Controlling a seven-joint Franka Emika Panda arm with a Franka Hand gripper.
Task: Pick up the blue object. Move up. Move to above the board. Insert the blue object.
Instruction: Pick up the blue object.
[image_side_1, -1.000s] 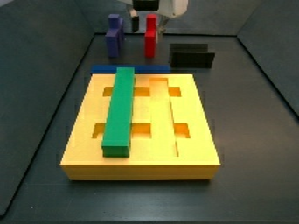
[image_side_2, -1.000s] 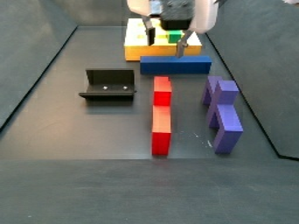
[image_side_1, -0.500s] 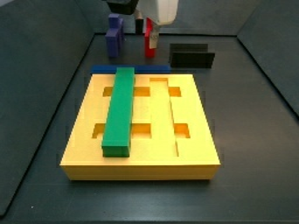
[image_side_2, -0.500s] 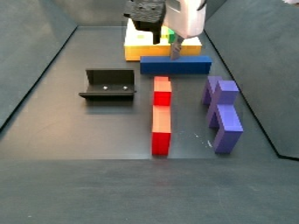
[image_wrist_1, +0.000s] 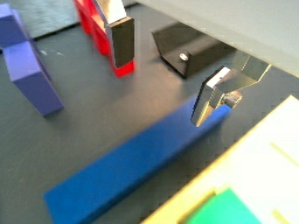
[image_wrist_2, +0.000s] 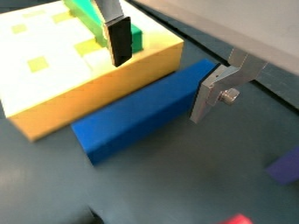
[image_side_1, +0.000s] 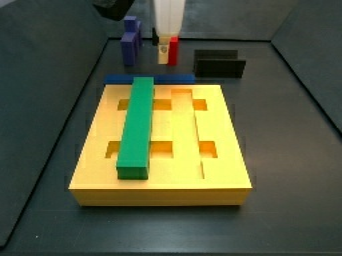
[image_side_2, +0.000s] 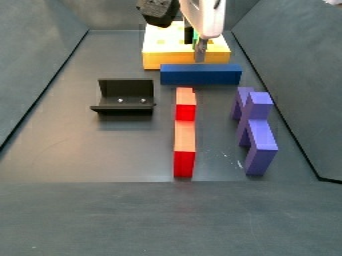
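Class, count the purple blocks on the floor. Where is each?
1. One purple block stands beside the red bar. The gripper hangs over the blue bar.

Opposed side views, board between

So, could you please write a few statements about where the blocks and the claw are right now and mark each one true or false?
1. The blue bar lies on the floor beside the yellow board. True.
2. The green bar stands upright on the floor. False: it lies flat in a groove of the yellow board.
3. The claw is open over the blue bar, one finger on each side. True.
4. The blue bar is already in the board. False: it rests on the floor, outside it.
5. The red bar lies on the floor between the black box and the purple block. True.
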